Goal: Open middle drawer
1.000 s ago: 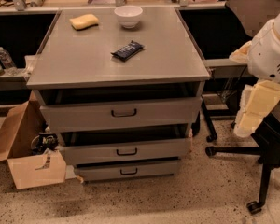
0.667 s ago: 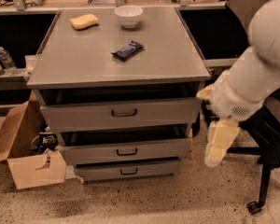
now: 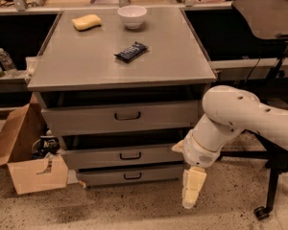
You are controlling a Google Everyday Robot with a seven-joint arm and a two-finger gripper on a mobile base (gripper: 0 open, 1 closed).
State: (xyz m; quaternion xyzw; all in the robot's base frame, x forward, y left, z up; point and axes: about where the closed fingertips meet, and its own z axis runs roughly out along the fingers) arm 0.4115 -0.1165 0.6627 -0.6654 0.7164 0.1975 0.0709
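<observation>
Beside grey metal cabinet (image 3: 86, 66), cream gripper (image 3: 193, 190) hangs low, open-or-closed state unclear.
Risk: misses wide grey middle drawer (image 3: 96, 158), dark loop handle (image 3: 130, 155); catches narrow lowest drawer (image 3: 101, 177).

Arm (image 3: 259, 121): white, enters from the right edge, bends at a rounded elbow.
Wrist (image 3: 201, 150): turned downward.
Gripper (image 3: 192, 195): cream, hangs pointing down, lower right of centre.

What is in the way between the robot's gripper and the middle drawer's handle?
Nothing visible. The gripper hangs pointing down by the right front corner of the cabinet, lower than the middle drawer and right of its handle. The cardboard box sits off to the left.
</observation>
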